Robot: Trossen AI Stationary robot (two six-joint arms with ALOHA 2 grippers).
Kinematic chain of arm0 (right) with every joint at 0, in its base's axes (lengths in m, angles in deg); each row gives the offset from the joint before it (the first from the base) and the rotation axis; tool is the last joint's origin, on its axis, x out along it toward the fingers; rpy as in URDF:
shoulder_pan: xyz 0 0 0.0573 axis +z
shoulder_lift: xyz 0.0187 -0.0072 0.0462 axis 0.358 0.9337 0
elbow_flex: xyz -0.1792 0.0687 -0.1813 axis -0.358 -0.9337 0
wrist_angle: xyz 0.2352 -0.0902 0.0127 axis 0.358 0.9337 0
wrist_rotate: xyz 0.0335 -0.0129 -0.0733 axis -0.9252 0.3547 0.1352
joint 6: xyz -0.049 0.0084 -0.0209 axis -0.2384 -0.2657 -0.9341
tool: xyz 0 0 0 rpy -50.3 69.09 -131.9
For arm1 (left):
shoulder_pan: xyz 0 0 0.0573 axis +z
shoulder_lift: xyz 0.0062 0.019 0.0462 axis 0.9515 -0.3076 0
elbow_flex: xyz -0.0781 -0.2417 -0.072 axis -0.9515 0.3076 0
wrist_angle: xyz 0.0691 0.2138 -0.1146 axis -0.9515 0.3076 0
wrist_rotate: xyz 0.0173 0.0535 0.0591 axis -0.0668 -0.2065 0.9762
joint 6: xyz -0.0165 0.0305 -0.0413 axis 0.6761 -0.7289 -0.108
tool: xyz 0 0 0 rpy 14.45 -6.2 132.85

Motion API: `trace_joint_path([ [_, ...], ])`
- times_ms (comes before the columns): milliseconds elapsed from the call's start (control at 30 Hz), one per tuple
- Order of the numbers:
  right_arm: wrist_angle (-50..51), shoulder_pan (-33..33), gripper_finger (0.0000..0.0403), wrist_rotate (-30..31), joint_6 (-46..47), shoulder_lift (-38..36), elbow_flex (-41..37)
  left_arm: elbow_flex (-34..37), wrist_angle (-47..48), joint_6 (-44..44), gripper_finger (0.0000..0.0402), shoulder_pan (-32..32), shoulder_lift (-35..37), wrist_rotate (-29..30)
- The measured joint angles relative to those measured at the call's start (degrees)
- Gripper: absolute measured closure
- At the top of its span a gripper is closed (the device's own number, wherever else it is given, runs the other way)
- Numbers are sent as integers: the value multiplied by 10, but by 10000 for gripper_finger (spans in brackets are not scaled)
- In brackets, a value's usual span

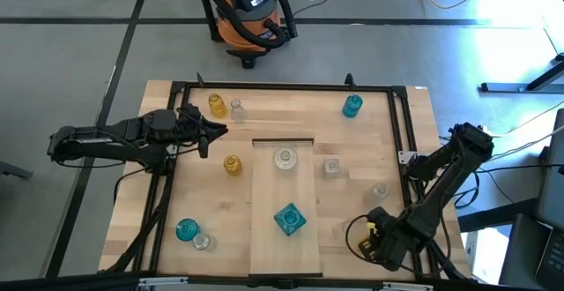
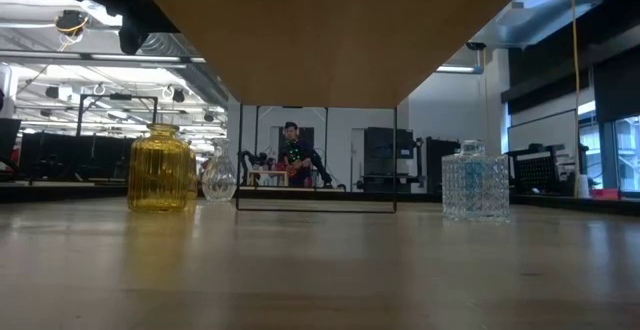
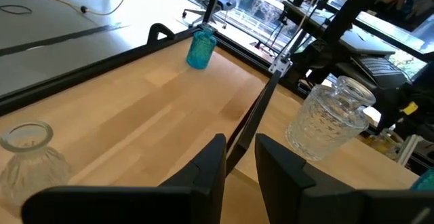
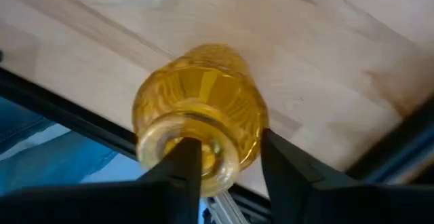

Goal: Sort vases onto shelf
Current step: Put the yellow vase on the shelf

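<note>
- The right gripper point(image 4: 224, 159) sits at the near right corner of the table, and its fingers are closing on the rim of a yellow vase point(image 4: 200, 115), one finger inside the mouth and one outside; a rim grip like that seems meant to carry it upright.
- The left gripper point(image 1: 211, 132) reaches in from the far left with its fingers point(image 3: 203, 176) close together and nothing between them; it looks to be waiting.
- The shelf point(image 1: 284, 212), a pale plank with a black bar at its far end, lies down the middle of the table and already carries a clear round vase point(image 1: 284, 158) and a teal square vase point(image 1: 289, 219).
- Most others stand loose on the slatted tabletop point(image 1: 370, 141): another yellow vase point(image 1: 232, 165) just left of the shelf, a teal round vase point(image 1: 352, 106) at the far right.
- Beyond the table is grey floor with an orange shop vacuum point(image 1: 251, 13); a person point(image 2: 293, 155) stands far off in the workshop.
</note>
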Motion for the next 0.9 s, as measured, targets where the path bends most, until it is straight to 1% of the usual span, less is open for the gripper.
trace_joint_path([
  [33, 2, -5, 318, -2, -6, -2, 0, 0, 0, 0, 329, 0, 0, 0],
  [100, 8, -13, 369, 8, -31, -13, 3, 0, 0, 0, 329, 0, 0, 0],
  [133, 12, -22, 383, 10, -49, -19, 6, 0, 0, 0, 329, 0, 0, 0],
  [167, 19, -31, 388, 13, -63, -28, 11, 0, 0, 0, 329, 0, 0, 3],
  [233, 44, -51, 386, 5, -90, -45, 26, 0, 0, 0, 329, 0, 0, 6],
  [300, 82, -79, 394, -10, -147, -56, 52, 0, 0, 0, 329, 0, 0, 6],
  [367, 131, -106, 397, -22, -201, -63, 89, 0, 0, 0, 329, 0, 0, 6],
  [467, 227, -147, 398, -22, -274, -65, 159, 0, 0, 0, 329, 0, 0, 7],
  [533, 287, -172, 399, -17, -319, -65, 209, 0, 0, 0, 329, 0, 0, 7],
  [633, 361, -219, 400, 18, -371, -64, 278, 0, 0, 0, 329, 0, 0, 12],
  [700, 365, -256, 401, 48, -415, -64, 315, 0, 0, 0, 329, 0, 0, 21],
  [767, 359, -297, 401, 63, -457, -61, 338, 0, 0, 0, 329, 0, 0, 26],
  [900, 356, -378, 402, 42, -567, -12, 387, 0, 0, 0, 329, 0, 0, 29],
])
